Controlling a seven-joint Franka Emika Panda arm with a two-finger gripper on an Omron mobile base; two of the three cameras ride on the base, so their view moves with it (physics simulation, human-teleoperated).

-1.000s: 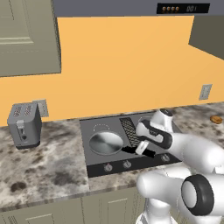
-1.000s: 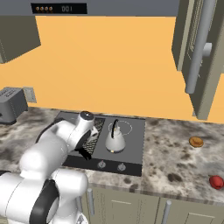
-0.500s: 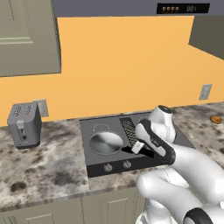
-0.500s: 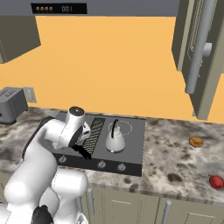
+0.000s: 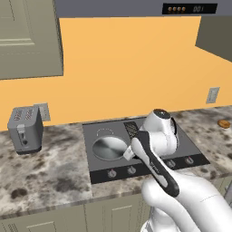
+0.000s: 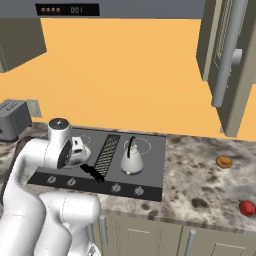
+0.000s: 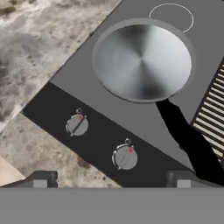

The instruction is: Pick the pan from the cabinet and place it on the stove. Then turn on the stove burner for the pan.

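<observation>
Orange back wall, speckled stone counter (image 5: 50, 176), black stove (image 5: 102, 166) set into it. The pan (image 5: 110, 148) sits on the stove's front-left burner, apart from the gripper; its black handle (image 7: 188, 140) runs toward the ribbed grille strip (image 6: 107, 154). A silver kettle (image 6: 131, 159) stands on the burner right of the grille. Toaster (image 5: 25, 129) on the counter at far left, by a wall outlet. An orange item (image 6: 224, 162) and a red one (image 6: 247, 208) lie on the counter to the right. The upper cabinet (image 6: 227, 65) with its long bar handle hangs at right.

Against one second ago: the arm's wrist has swung leftward across the stove, from over the grille and right half to just beside the pan, and has drawn nearer the front edge. The pan, kettle and toaster have not moved.

The gripper (image 7: 111, 179) hangs over the front knob strip, its fingertips (image 7: 41, 180) spread wide with nothing between them. Two round knobs (image 7: 77, 125) lie below it, the nearer one (image 7: 125, 157) roughly between the tips; no contact visible.
</observation>
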